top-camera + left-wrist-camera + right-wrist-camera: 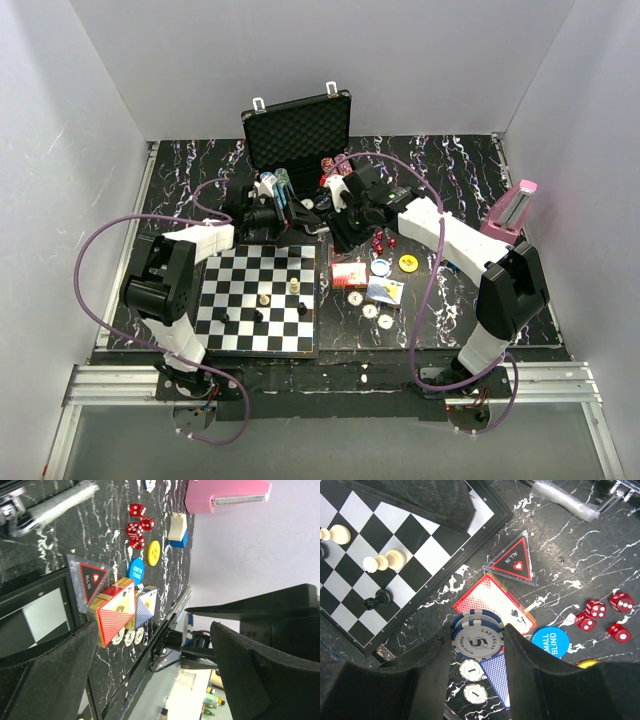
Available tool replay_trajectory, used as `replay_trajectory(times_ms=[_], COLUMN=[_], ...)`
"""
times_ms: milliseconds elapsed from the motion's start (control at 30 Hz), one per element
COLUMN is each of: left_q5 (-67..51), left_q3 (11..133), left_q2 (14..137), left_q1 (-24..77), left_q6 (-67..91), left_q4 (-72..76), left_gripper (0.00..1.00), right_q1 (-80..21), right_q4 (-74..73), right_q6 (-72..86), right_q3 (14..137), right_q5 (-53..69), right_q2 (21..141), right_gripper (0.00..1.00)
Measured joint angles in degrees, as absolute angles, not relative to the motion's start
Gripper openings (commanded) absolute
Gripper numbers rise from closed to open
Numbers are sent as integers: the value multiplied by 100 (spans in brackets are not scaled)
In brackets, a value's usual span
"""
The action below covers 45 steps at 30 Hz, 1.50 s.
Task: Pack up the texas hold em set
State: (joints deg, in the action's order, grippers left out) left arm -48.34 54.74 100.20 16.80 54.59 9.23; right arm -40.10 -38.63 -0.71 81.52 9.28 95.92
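The black ribbed briefcase (300, 128) stands open at the back, foam lid upright. My right gripper (478, 641) is shut on a short stack of blue-and-white poker chips (478, 632), held above the red card deck (492, 597) and blue card deck (497, 677). Around them lie the triangular All In marker (515, 562), the blue Small Blind button (550, 641), red dice (602, 615) and white chips (472, 670). My left gripper (154, 629) is open and empty, looking across the same decks (116, 611). In the top view both grippers (345, 200) hover just before the case.
The chessboard (260, 300) with several pieces lies front left, its edge near the decks. A pink metronome (510, 210) stands at the right wall. A yellow button (408, 263) lies right of the blue one. Purple cables loop over both arms.
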Motion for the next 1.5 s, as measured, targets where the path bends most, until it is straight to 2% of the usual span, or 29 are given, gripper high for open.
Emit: replay_trajectory(times_ms=[467, 667, 800, 933, 1133, 1167, 1233, 1267, 1300, 1433, 1500], left_q5=[-5924, -6228, -6405, -6514, -6608, -6600, -6608, -6608, -6613, -6635, -6648], left_q3=[5872, 5931, 5944, 5946, 5948, 5948, 5948, 5946, 5940, 5887, 5870], left_q2=[10604, 10665, 10724, 10842, 10864, 10866, 10895, 10908, 10921, 10923, 10903], left_q1=[2119, 2390, 2453, 2541, 2633, 2639, 2637, 2637, 2637, 2635, 2635], left_q6=[5415, 5494, 5586, 5638, 5725, 5725, 5839, 5898, 5944, 6106, 6082], left_q4=[1059, 1253, 1433, 1507, 1599, 1629, 1710, 1767, 1831, 2091, 2167], left_gripper=[65, 59, 50, 35, 4, 0, 0, 0, 0, 0, 0], right_q1=[-4130, -4158, -4206, -4217, -4250, -4250, -4250, -4250, -4250, -4250, -4250], right_q4=[-3861, -3868, -3879, -3907, -3920, -3920, -3918, -3911, -3905, -3830, -3715], right_q6=[-298, -375, -440, -482, -499, -499, -506, -510, -515, -480, -410], right_q3=[8152, 8152, 8152, 8152, 8154, 8154, 8156, 8156, 8156, 8086, 7964], right_q5=[1028, 1057, 1070, 1074, 1090, 1087, 1061, 1046, 1031, 1000, 993], right_q2=[9594, 9594, 9594, 9594, 9594, 9594, 9583, 9583, 9581, 9480, 9334], right_gripper=[1, 1, 1, 1, 1, 1, 1, 12, 28, 76, 78])
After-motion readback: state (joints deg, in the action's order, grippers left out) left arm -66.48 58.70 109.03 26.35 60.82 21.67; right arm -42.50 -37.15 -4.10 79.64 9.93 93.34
